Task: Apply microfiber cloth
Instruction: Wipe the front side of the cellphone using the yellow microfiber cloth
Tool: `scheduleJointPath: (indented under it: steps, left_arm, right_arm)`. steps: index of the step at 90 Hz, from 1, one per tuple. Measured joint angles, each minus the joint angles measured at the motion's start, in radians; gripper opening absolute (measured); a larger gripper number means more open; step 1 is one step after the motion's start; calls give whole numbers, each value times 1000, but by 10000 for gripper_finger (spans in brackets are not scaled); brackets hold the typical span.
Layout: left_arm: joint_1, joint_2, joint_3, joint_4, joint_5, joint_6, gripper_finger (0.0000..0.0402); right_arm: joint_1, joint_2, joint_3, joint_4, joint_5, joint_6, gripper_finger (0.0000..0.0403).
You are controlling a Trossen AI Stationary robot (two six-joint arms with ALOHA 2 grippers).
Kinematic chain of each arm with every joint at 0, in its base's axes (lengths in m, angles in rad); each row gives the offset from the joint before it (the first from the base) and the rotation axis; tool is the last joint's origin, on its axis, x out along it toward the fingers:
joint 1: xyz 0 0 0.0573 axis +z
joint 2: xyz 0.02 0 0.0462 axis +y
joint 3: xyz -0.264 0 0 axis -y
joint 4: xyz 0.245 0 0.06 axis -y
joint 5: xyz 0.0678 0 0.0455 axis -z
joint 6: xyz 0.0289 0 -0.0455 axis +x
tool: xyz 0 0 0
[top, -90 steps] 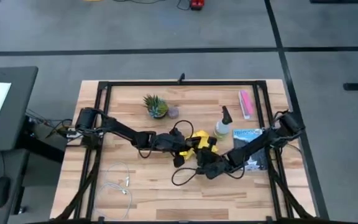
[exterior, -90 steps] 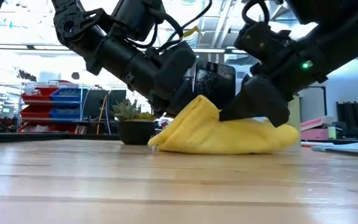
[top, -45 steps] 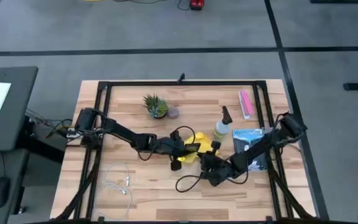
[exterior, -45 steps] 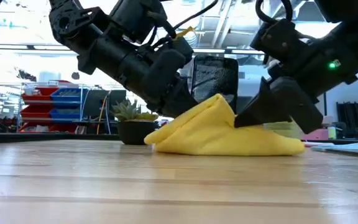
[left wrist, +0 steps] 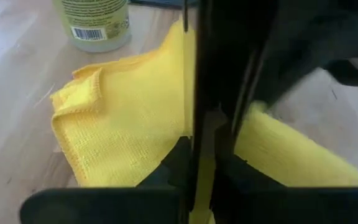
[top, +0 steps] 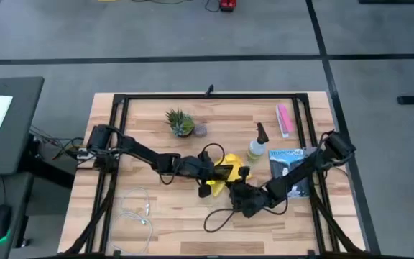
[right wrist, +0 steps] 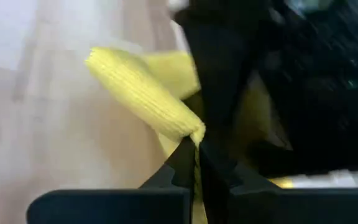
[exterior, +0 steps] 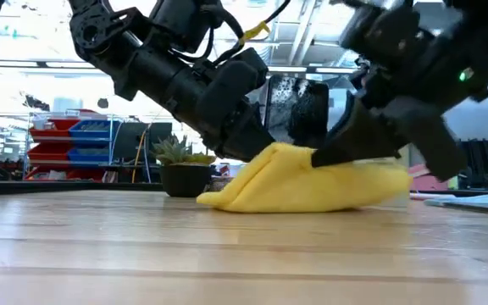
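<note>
Left hand [top: 218,173] sits at the middle of the table [top: 157,155], clamped on the left part of the yellow cloth [top: 227,173]; its own wrist view shows both dark fingers [left wrist: 182,158] pressed together with yellow fabric [left wrist: 117,124] pinched between them. Right hand [top: 237,188] meets the cloth from the near right, and its wrist view shows its fingertips closed on a folded edge of the cloth [right wrist: 148,93].

In the low view the cloth [exterior: 312,182] rests on the table [exterior: 227,254] as a bunched mound, higher at the centre where the two hands [exterior: 252,140] [exterior: 337,152] converge, with its lower edge touching the wood along its whole length.

A clear spray bottle [top: 256,146] stands just beyond the cloth on the far right side, close to it; the left wrist view shows the bottle's base [left wrist: 95,25] just beside a cloth corner. A small potted plant [top: 180,122] stands farther off at the far left of the cloth. A pink packet [top: 284,119] lies near the far right edge of the table, and a printed booklet [top: 287,169] lies to the right under the right arm. A white cable [top: 136,212] lies on the near left part.

Open wood remains along the near edge and at the near centre of the table.
</note>
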Motion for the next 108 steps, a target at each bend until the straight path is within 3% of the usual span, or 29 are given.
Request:
scheduleJointPath:
  steps: [25,51,60,71,94,108]
  left_arm:
    - [1,0,-1,18,-17,1,8]
    - [2,0,-1,22,-23,1,8]
    - [2,0,-1,23,-23,1,8]
    - [2,0,-1,23,-23,1,8]
    - [2,0,-1,18,-24,0,8]
    - [4,0,-1,12,-32,-4,8]
  right_arm:
    - [24,0,37,-110,-226,-4,10]
    - [73,0,96,-223,-175,-3,108]
    - [81,0,107,-216,-127,-21,131]
    - [46,0,106,-220,-142,-66,155]
    - [-97,0,106,-156,-422,4,244]
    - [-143,0,106,-161,-475,36,281]
